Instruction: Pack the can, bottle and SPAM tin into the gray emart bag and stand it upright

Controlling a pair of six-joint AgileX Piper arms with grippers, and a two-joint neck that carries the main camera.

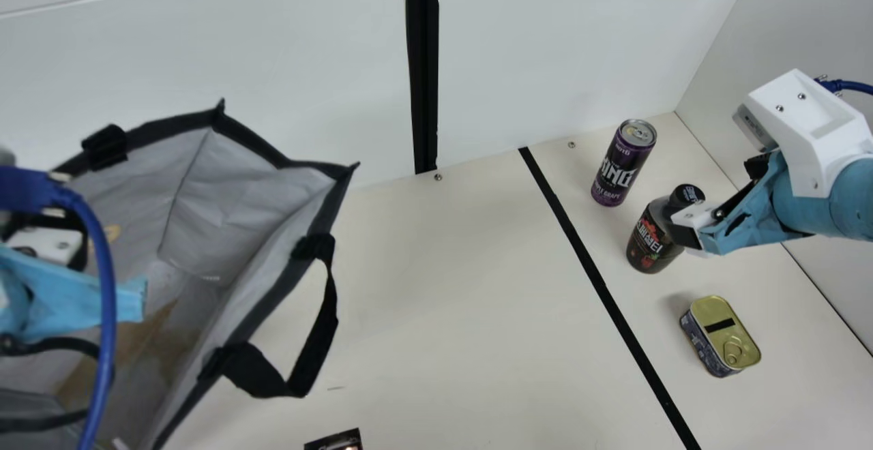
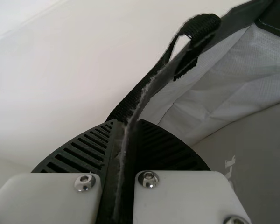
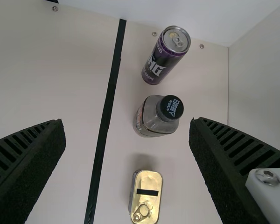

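Gray bag (image 1: 225,191), its rim (image 2: 142,100) pinched by my left pincer (image 1: 51,244).
My right pincer (image 1: 716,198) is spread wide, near can (image 1: 623,163), bottle (image 1: 651,235) and tin (image 1: 719,336).

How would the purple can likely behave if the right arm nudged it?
The purple can looks tall and narrow, so a high push might tip it. Its round sides suggest it could roll once down. The smooth metal may be somewhat slippery.

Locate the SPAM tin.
Main view, right side: the SPAM tin sits on the table right of the black line, nearest the bottle.
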